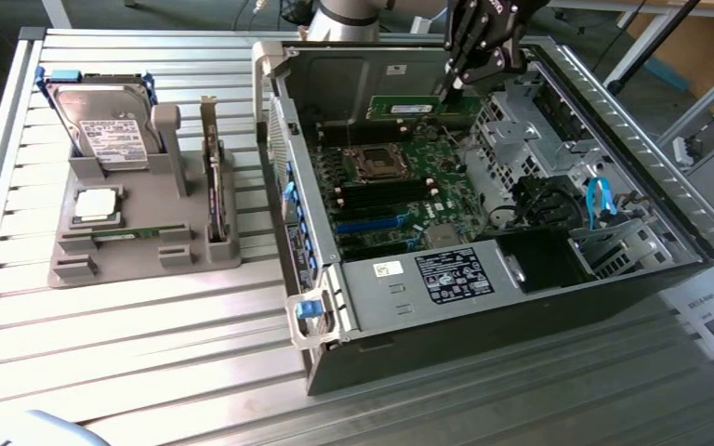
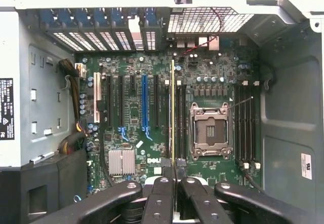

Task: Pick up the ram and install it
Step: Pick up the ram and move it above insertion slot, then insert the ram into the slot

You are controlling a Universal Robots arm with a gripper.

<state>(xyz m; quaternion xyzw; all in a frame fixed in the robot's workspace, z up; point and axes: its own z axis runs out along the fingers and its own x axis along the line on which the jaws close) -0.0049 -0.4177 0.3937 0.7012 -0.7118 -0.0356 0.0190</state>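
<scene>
Exterior view: inside the open computer case point(image 1: 482, 316), the gripper point(image 1: 461, 82) is clamped on the ram point(image 1: 416, 106), held high over the memory slots beside the CPU socket point(image 1: 376, 163). It looks carried, not yet seated.

Wrist view: the ram point(image 2: 172, 112), seen edge-on, runs along the memory slots point(image 2: 180, 122) just beside the CPU socket point(image 2: 210, 130). Seating calls for staying parallel. The case walls stand well off.

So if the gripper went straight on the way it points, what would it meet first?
The ram that the gripper holds would likely reach the motherboard first, at the memory slots beside the processor socket; which slot is unclear.
</scene>
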